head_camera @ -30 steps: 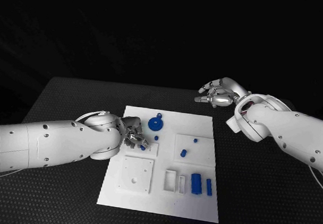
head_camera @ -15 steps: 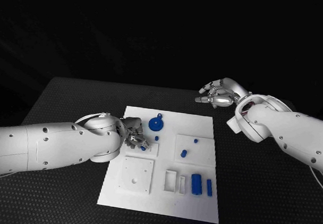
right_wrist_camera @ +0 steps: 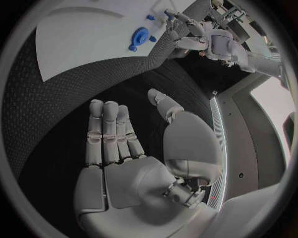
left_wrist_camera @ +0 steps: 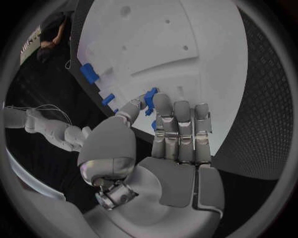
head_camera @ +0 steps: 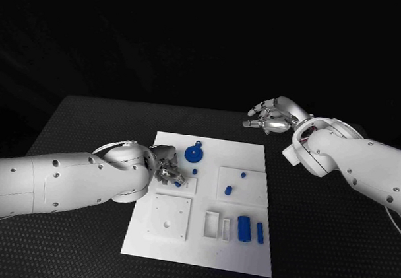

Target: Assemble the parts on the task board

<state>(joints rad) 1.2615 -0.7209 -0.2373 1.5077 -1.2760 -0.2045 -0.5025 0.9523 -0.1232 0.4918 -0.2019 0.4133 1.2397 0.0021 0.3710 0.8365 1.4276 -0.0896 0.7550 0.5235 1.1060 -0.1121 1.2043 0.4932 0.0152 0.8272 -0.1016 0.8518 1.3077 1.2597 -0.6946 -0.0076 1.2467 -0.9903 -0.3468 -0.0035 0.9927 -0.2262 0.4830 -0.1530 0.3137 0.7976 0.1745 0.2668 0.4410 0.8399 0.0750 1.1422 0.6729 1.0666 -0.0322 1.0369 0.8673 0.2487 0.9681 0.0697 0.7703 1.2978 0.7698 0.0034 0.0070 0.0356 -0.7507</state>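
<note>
The white task board (head_camera: 202,245) lies mid-table. My left hand (head_camera: 165,165) rests over its left side, thumb and a finger pinching a small blue part (left_wrist_camera: 151,95) just above the board (left_wrist_camera: 180,39); from the head the part (head_camera: 177,184) shows at the fingertips. A blue round disc (head_camera: 194,154) and a small peg (head_camera: 194,172) sit just beyond that hand. Two blue pegs (head_camera: 227,190) stand on a raised white square. My right hand (head_camera: 272,116) hovers off the board's far right corner, fingers apart and holding nothing; its palm (right_wrist_camera: 124,148) faces the table.
A blue cylinder (head_camera: 243,227) and a thin blue bar (head_camera: 260,232) lie near the board's front right, beside white slotted blocks (head_camera: 212,224). A white square plate (head_camera: 170,216) sits at the front left. Black table (head_camera: 342,259) surrounds the board.
My left arm and hand have held still over the board. The right hand has barely moved.
</note>
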